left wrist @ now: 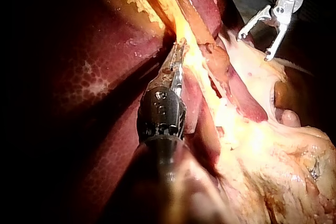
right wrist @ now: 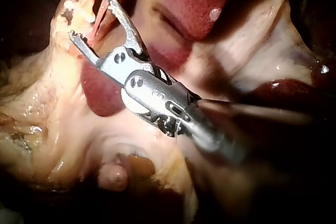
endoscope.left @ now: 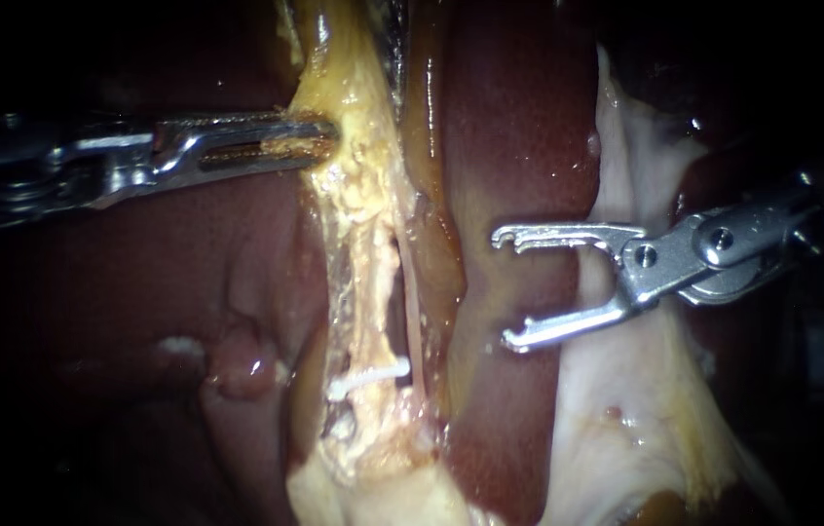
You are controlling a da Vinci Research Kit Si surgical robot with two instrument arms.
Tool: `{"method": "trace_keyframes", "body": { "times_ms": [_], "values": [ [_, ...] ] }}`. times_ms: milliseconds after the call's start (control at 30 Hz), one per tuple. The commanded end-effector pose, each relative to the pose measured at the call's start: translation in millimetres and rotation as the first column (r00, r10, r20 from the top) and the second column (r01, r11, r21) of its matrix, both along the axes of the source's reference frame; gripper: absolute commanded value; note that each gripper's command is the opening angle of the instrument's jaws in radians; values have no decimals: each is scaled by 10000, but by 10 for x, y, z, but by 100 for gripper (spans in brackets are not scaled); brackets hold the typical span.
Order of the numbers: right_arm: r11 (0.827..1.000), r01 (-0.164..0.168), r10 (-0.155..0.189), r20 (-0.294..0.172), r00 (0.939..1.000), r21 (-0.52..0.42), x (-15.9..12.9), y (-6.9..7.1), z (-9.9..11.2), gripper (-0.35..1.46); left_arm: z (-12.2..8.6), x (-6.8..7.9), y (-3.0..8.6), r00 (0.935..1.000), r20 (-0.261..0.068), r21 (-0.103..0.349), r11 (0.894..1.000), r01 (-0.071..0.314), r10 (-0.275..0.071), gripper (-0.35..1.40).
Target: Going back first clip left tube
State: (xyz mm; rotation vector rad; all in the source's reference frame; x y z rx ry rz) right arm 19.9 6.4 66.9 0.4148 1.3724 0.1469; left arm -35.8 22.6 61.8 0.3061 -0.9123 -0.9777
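Our left instrument [endoscope.left: 319, 139] has its jaws closed on the edge of the yellow tissue band [endoscope.left: 339, 68], pinching it from both sides high above the tubes. Our right instrument [endoscope.left: 502, 289] holds its jaws spread wide with nothing between them. They hang over the dark red liver [endoscope.left: 519, 117], beside the tubes on the right and clear of them. Lower down the yellow band, the white clip [endoscope.left: 370, 377] lies across the left tube [endoscope.left: 365, 282], just above where that tube runs into pale fatty tissue. A dark slit parts the left tube from a thinner strand [endoscope.left: 414, 312] on its right. Under the right instrument's shaft, a sheet of whitish tissue [endoscope.left: 636, 390] fans downward. From the right wrist view we see the open jaws pointing toward the yellow band without touching it
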Motion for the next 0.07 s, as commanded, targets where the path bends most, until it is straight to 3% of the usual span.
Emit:
{"method": "trace_keyframes", "body": {
  "times_ms": [33, 67],
  "values": [
    [10000, 14, -14, -19, 10000, 6, 0, 0, 0, 60, -1, 0, 0, 10000, 0, -4, 10000, 3, -3, -35],
    [10000, 14, -14, -19, 10000, 7, 0, 0, 0, 60, -1, 0, 0, 10000, 0, -4, 10000, 3, -3, -35]
  ]
}}
